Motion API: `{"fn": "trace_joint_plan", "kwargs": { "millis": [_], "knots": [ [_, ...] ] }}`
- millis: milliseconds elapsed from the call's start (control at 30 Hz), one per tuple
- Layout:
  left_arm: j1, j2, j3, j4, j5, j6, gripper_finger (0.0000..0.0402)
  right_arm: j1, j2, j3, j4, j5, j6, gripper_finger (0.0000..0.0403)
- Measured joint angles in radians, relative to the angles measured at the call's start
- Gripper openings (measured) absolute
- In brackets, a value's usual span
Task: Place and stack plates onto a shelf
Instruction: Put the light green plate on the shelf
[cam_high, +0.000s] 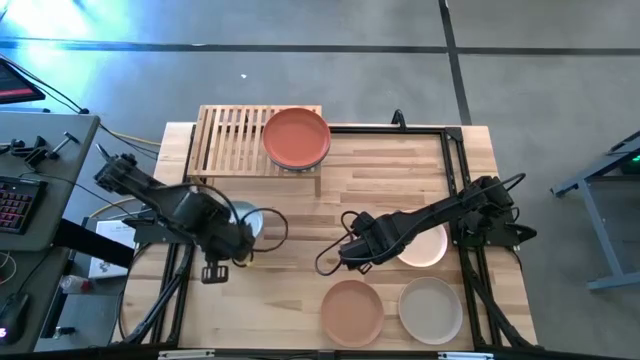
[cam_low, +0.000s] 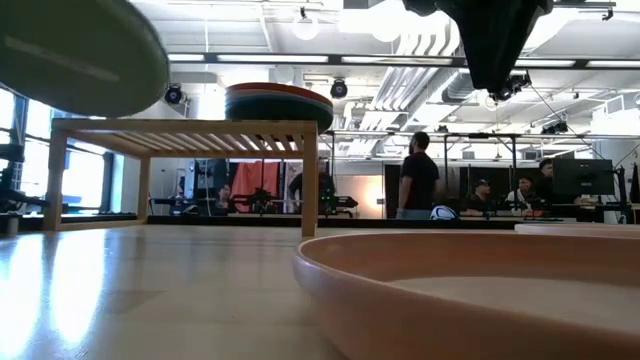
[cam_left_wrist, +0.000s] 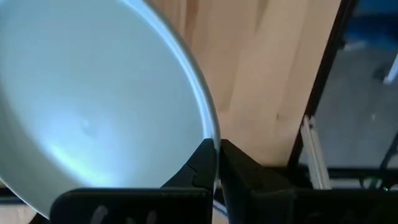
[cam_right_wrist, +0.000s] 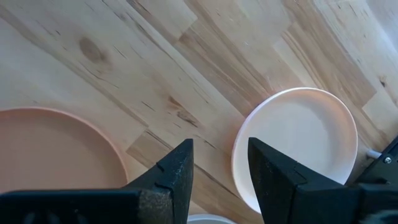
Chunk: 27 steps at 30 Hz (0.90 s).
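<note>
My left gripper (cam_left_wrist: 217, 148) is shut on a pale grey-green plate (cam_left_wrist: 93, 106), held above the table's left half (cam_high: 256, 222) and seen high and tilted in the low view (cam_low: 80, 50). The light-wood shelf (cam_high: 232, 140) stands at the far side. It carries a stack of plates with a terracotta one on top (cam_high: 297, 137), also seen in the low view (cam_low: 278, 100). My right gripper (cam_right_wrist: 221, 162) is open and empty above bare wood near the table's middle (cam_high: 352, 250). It is between a pink plate (cam_high: 428, 246) and a peach plate (cam_high: 352, 310). A beige plate (cam_high: 431, 308) lies flat at the near right. My left gripper pinches the plate's rim (cam_left_wrist: 212, 138) between its two fingers (cam_left_wrist: 200, 165), one finger on the plate's inner side and one on its outer side. The plate is lifted clear of the table and tilted.
A black frame runs along the table's far and right sides (cam_high: 455, 170). Bare wood lies between the shelf and the near plates (cam_high: 380, 190). The shelf's left half (cam_high: 225, 135) holds no plate. People stand and sit in the room behind the table (cam_low: 418, 175).
</note>
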Motion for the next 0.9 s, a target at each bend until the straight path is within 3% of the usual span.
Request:
{"fn": "trace_joint_plan", "kwargs": {
  "millis": [400, 700, 900],
  "knots": [
    [0.093, -0.152, 0.002, -0.001, -0.191, -0.004, 0.0002, -0.005, 0.0, 0.0, 0.002, 0.0, -0.003, 0.0131],
    [0.243, -0.227, 0.002, -0.001, -0.354, 0.182, 0.0002, -0.005, 0.0, 0.0, 0.004, 0.0, 0.0, 0.0131],
    [0.386, -0.25, 0.002, -0.001, -0.37, 0.35, 0.0002, -0.005, 0.0, 0.0, 0.009, 0.0, 0.0, 0.0131]
  ]
}}
